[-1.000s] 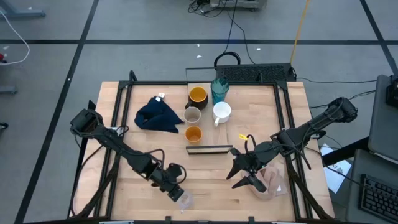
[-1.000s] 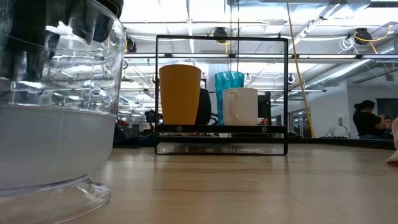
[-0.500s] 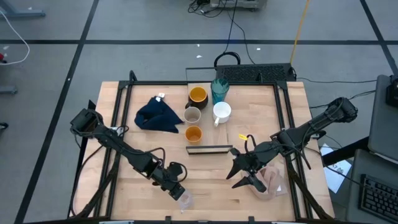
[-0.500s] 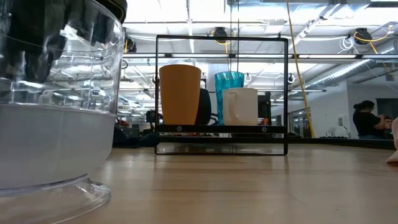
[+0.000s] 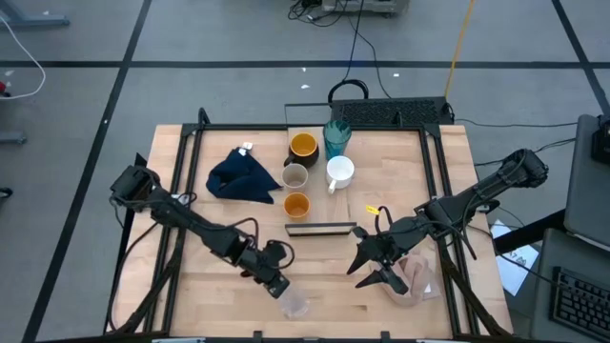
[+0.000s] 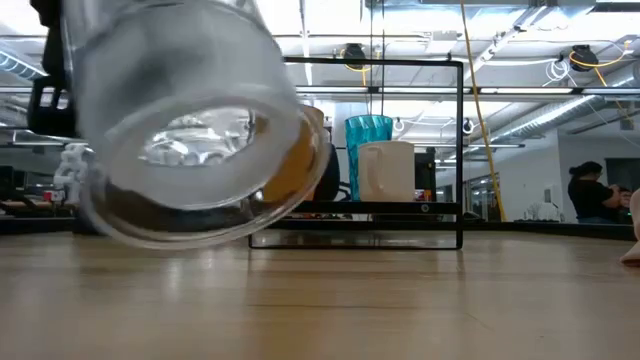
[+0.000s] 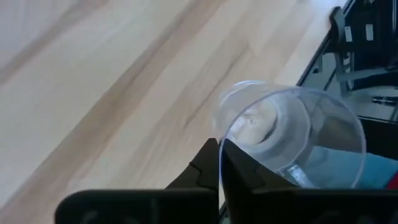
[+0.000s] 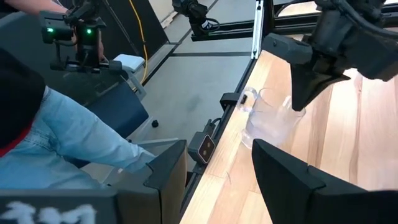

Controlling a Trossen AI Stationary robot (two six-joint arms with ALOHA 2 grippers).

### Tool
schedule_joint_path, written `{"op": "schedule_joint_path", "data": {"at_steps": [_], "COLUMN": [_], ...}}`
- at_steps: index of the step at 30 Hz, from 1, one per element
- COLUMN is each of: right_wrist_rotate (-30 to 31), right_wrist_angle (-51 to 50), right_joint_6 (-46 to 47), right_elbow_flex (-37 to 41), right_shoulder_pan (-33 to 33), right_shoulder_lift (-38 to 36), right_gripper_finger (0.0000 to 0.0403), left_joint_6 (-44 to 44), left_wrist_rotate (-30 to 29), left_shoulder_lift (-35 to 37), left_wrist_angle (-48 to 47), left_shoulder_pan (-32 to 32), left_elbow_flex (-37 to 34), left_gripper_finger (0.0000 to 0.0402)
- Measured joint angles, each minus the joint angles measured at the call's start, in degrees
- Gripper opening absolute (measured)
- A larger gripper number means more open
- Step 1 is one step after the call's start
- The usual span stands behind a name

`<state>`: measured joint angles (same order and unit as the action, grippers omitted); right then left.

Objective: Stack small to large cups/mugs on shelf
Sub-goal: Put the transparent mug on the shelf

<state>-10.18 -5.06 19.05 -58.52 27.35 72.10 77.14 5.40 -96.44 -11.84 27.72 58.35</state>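
Our left gripper (image 5: pixel 277 283) has its jaws clenched on the rim of the small clear glass (image 5: pixel 294 303), tilted near the wooden surface's (image 5: pixel 315 276) front edge; our right gripper's (image 5: pixel 378 270) jaws stand apart, released.

Cups: mugs (image 5: pixel 315 160) cluster at table centre, on shelf (image 5: pixel 320 230).
Cloth (image 5: pixel 242 177): at 9 o'clock of cluster.
Glass (image 5: pixel 294 304): at 6 o'clock, table's front edge.
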Motion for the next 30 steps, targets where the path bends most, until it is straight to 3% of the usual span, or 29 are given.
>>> {"op": "schedule_joint_path", "data": {"at_steps": [7, 11, 14, 19, 24, 30], "right_wrist_rotate": [1.4, 1.2, 1.1, 0.1, 0.8, 3.1], "right_wrist_angle": [-3.6, 2.5, 8.1, 9.1, 4.1, 3.6], "right_joint_6": [7.4, 10.6, 13.4, 11.5, 6.2, -2.8], "right_elbow_flex": [0.0, 0.0, 0.0, 0.0, 0.0, -0.3], "right_shoulder_pan": [0.0, 0.5, 0.8, -0.7, -1.5, -1.5], "right_shoulder_lift": [0.0, 0.0, 0.0, 0.0, 0.0, -0.6], "right_gripper_finger": [0.0171, 0.0171, 0.0171, 0.0171, 0.0173, 0.0201], "left_joint_6": [6.5, 11.1, 15.5, 20.2, 27.8, 28.3], "left_wrist_rotate": [-1.5, -3.7, -6.6, -17.9, -21.9, -26.0], "left_shoulder_lift": [0.0, 0.0, 0.0, 0.1, 0.1, 0.0], "left_wrist_angle": [1.4, 8.0, 18.5, 30.5, 29.2, 28.4], "left_shoulder_pan": [-1.8, -2.3, -3.1, -3.2, -3.3, -3.3], "left_elbow_flex": [0.0, 0.0, 0.0, 0.0, 1.9, 4.9], "left_gripper_finger": [0.0003, 0.0002, 0.0002, 0.0001, 0.0001, 0.0000]}}
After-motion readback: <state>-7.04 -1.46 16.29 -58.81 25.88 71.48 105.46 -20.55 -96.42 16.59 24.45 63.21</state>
